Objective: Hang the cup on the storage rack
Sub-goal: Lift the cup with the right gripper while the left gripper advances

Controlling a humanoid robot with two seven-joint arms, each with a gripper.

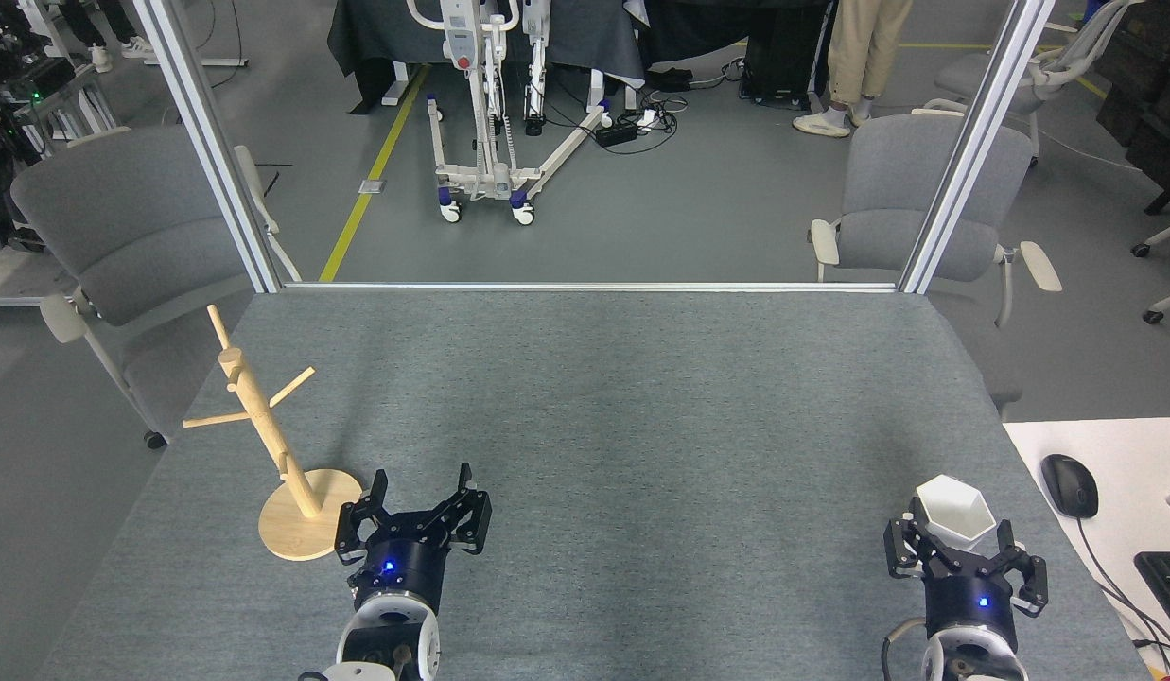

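Item: white faceted cup (955, 511), hexagonal rim up, at the near right of the table, standing between the spread fingers of our right gripper (961, 547). We cannot tell whether the fingers touch it; its lower part is hidden behind the gripper.

Item: wooden storage rack (263, 435), near left, a post with angled pegs on a round disc base, all pegs bare. Our left gripper (422, 506) sits just right of the base, fingers splayed wide, holding nothing.

Surface: grey felt-covered table (603, 397), framed at the far corners by two aluminium posts (206, 142).

Room: grey floor with a yellow line (372, 170), two grey chairs (897, 199), a white wheeled lift stand (480, 104), a person's legs (854, 66) (cut off at the top edge). A computer mouse (1069, 484) lies on a white desk (1057, 445) at right; a keyboard (1169, 582) is cropped by the edge.
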